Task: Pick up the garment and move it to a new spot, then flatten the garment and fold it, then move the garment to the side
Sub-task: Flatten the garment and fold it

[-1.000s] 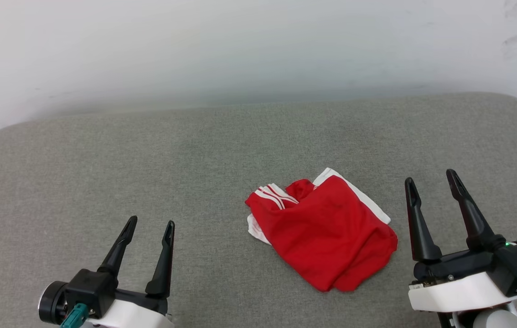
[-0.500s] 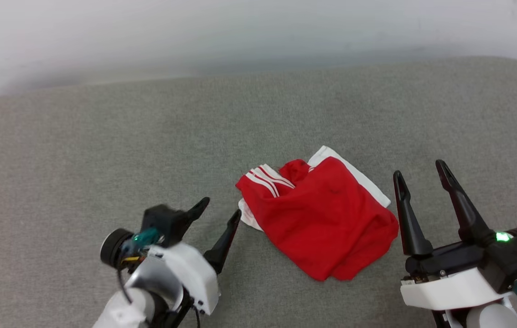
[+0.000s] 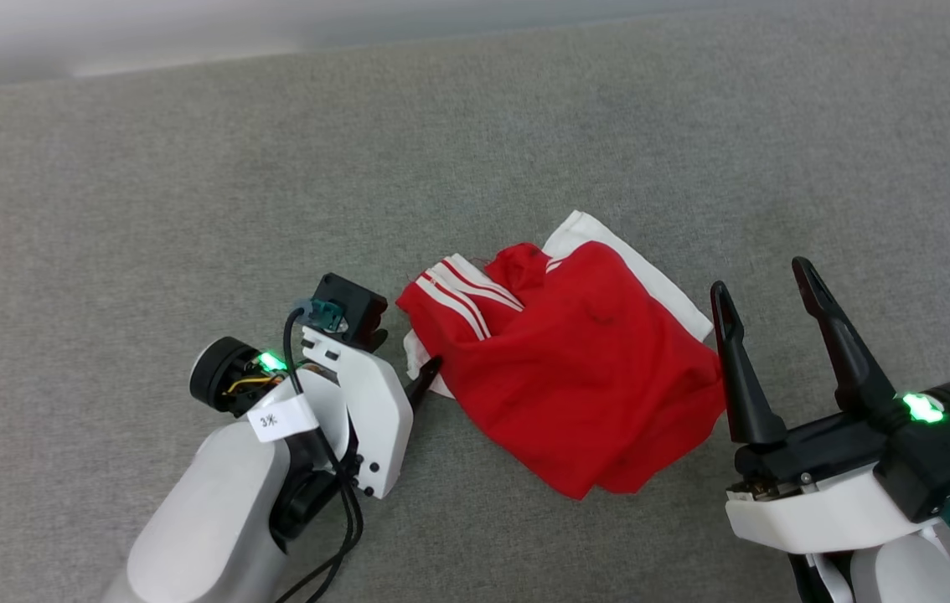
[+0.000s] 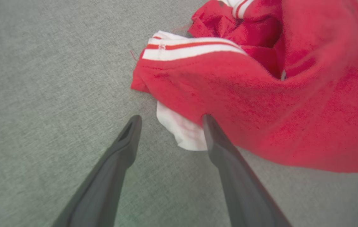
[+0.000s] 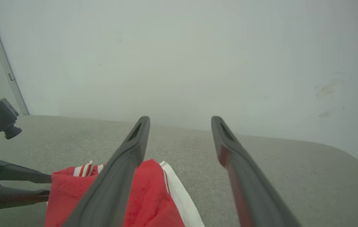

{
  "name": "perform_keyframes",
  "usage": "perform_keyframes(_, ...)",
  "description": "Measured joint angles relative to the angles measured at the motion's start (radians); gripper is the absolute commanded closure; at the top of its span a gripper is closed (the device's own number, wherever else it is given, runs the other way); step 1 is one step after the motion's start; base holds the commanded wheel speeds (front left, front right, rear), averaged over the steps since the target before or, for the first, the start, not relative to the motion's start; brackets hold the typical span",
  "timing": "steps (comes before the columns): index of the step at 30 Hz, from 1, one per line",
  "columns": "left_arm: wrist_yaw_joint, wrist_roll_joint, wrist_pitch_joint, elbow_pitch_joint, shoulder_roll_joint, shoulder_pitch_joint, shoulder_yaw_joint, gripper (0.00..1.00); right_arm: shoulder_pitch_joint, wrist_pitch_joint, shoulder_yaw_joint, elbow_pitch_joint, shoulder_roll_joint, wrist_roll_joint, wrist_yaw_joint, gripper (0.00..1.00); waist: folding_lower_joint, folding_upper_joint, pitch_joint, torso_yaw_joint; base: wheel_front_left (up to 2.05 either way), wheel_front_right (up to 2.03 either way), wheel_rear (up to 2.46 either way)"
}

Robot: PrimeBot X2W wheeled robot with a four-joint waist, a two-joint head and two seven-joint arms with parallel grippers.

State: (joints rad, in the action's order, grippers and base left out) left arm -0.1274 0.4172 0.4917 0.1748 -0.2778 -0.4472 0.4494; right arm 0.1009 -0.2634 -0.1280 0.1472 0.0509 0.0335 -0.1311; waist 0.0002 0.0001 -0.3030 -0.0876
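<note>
We find the left gripper (image 4: 170, 118) open at the red jersey's (image 3: 575, 377) white edge, right gripper (image 3: 761, 276) open alongside. We advise pinching deep before lifting.

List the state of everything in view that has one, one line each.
garment: crumpled heap on the grey surface, not flattened, not gripped.
left gripper: open, fingertips at the garment's white edge, nothing clamped.
right gripper: open, empty, beside the garment's other side.
</note>
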Motion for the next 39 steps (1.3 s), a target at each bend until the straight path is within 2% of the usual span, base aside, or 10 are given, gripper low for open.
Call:
perform_keyframes(5, 0.0, -0.018, 0.016, 0.064, -0.006, -0.027, 0.03, 0.0, 0.016, 0.0, 0.005, 0.005, 0.0, 0.001, 0.0, 0.0, 0.0, 0.0, -0.039, -0.015, 0.0, 0.0, 0.0)
perform_keyframes(6, 0.0, -0.017, 0.016, 0.071, -0.005, -0.029, 0.037, 0.2, 0.016, 0.0, 0.007, 0.006, 0.0, 0.001, 0.0, 0.0, 0.0, 0.0, -0.044, -0.016, 0.0, 0.0, 0.0)
perform_keyframes(7, 0.001, -0.011, 0.016, 0.076, -0.002, -0.031, 0.044, 0.53, 0.016, 0.0, 0.01, 0.006, 0.0, 0.001, 0.0, 0.0, 0.0, 0.0, -0.047, -0.016, 0.0, 0.0, 0.0)
perform_keyframes(8, 0.001, -0.006, 0.015, 0.08, -0.002, -0.033, 0.05, 1.0, 0.016, 0.0, 0.013, 0.005, 0.0, 0.001, 0.0, 0.0, 0.0, 0.0, -0.049, -0.014, 0.0, 0.0, 0.0)
perform_keyframes(14, 0.001, 0.004, -0.086, 0.115, 0.002, -0.013, 0.056, 1.0, 0.018, 0.0, 0.017, -0.011, 0.0, -0.007, 0.0, 0.0, 0.0, 0.0, -0.029, 0.008, 0.0, 0.0, 0.0)
perform_keyframes(18, 0.02, 0.002, -0.159, 0.114, -0.004, 0.009, 0.034, 1.0, 0.016, 0.0, 0.017, -0.023, 0.0, -0.008, 0.0, 0.0, -0.0001, 0.0, -0.001, 0.023, 0.0, 0.0, 0.0)
perform_keyframes(24, 0.082, 0.019, -0.299, 0.026, -0.043, 0.07, -0.061, 1.0, -0.017, 0.0, 0.016, -0.052, 0.0, -0.008, 0.0, 0.0, -0.0001, 0.0, 0.087, 0.067, 0.0, 0.0, 0.0)
perform_keyframes(28, 0.115, 0.028, -0.321, -0.034, -0.07, 0.113, -0.103, 1.0, -0.031, 0.0, 0.018, -0.065, 0.0, -0.008, 0.0, 0.0, -0.0002, 0.0, 0.122, 0.087, 0.0, 0.0, 0.0)
perform_keyframes(32, 0.166, 0.045, -0.324, -0.132, -0.137, 0.205, -0.174, 1.0, -0.043, 0.0, 0.026, -0.071, 0.0, -0.005, 0.0, 0.0, -0.0002, -0.0001, 0.159, 0.124, 0.0, 0.0, 0.0)
perform_keyframes(39, 0.207, 0.086, -0.289, -0.185, -0.196, 0.34, -0.241, 1.0, -0.048, 0.0, 0.034, -0.076, 0.0, 0.004, 0.0, 0.0, -0.0002, 0.0, 0.176, 0.146, 0.0, 0.0, 0.0)
